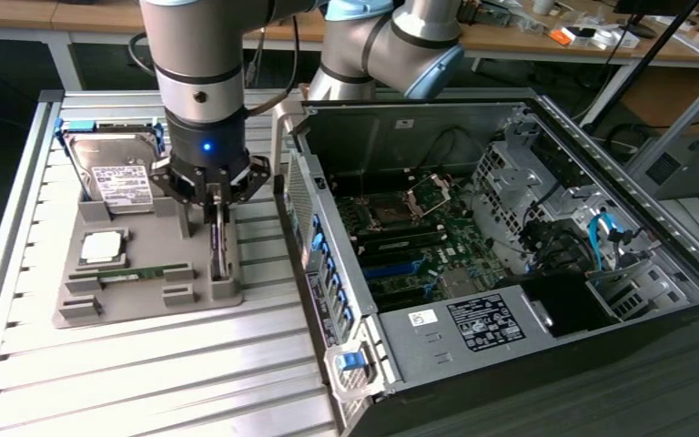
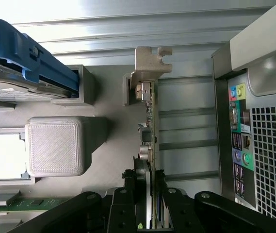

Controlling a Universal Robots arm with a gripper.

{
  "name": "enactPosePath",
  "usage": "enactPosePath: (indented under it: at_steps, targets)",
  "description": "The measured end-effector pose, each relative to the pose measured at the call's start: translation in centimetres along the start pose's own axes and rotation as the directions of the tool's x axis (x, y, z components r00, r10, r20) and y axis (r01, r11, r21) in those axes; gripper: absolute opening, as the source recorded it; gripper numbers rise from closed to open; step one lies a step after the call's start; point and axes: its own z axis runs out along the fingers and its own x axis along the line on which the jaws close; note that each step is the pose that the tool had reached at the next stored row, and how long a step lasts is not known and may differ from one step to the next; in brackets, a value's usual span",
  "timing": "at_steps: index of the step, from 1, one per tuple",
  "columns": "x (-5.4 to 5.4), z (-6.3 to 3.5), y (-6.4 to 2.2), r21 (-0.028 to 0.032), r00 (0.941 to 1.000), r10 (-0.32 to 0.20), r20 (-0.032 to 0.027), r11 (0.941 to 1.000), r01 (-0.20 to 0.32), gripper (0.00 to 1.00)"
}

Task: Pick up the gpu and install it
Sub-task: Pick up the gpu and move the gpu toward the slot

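Slatted aluminium worktop [image 1: 143, 364], with cluttered desks behind it. Grey parts holder [image 1: 119, 309] on the exterior view's left carries a hard drive [image 1: 119, 177] in a blue caddy, a CPU [image 1: 101, 246], a green memory stick [image 1: 137, 272] and the gpu [image 1: 217, 250]. The gpu stands on edge in its slot at the holder's side nearest the open computer case [image 1: 447, 123], which has its motherboard [image 1: 410, 237] exposed. The gripper [image 1: 214, 218] is straight above the gpu, arm vertical.

Wrist view: the gpu [image 2: 151, 121] is seen edge-on, with its silver bracket [image 2: 150, 60] at the far end beside a holder block. The black fingers [image 2: 129, 191] sit one on each face, pinching the card at the cooler. The case's rear ports [image 2: 239, 136] are close beside it.
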Motion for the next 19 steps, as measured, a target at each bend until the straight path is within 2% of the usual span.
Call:
enactPosePath:
  at_steps: [19]
  targets:
    - [-0.02, -0.87, 0.04, 0.0000, 1.0000, 0.000, 0.0000, 1.0000, 0.000, 0.27]
